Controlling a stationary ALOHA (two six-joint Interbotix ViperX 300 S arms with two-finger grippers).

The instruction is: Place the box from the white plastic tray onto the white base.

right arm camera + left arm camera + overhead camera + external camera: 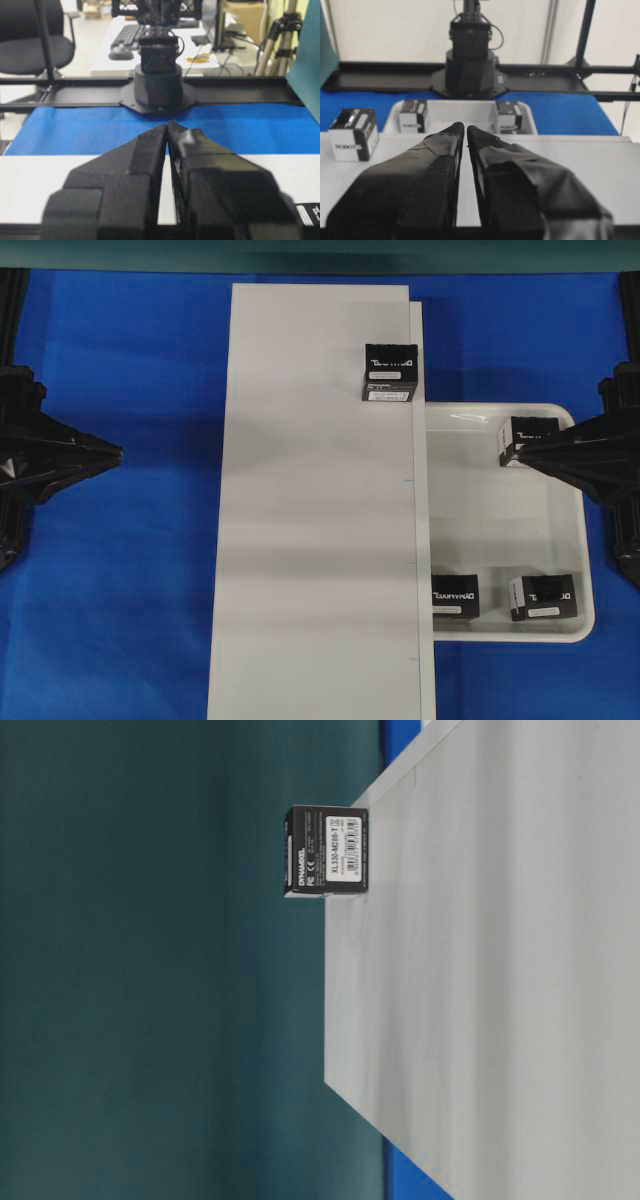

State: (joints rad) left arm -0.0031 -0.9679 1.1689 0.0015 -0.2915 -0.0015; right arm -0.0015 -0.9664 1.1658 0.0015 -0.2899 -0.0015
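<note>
Black jaws: my right gripper (522, 452) pressed together, empty, tips over the box (527, 440) at the white plastic tray (505, 525) far corner.
Left gripper (118, 452): together too, well apart.
Nearer arm: right, I reckon.
White base (310, 540): mostly bare; placed box (389, 372) at far edge.

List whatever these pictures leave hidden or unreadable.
- Upper tray box: overhead, partly covered by the right gripper.
- White plastic tray: overhead, left rim hidden under the white base.
- Box on base: table-level, label print too small.
- Left gripper: overhead, partly out of frame.
</note>
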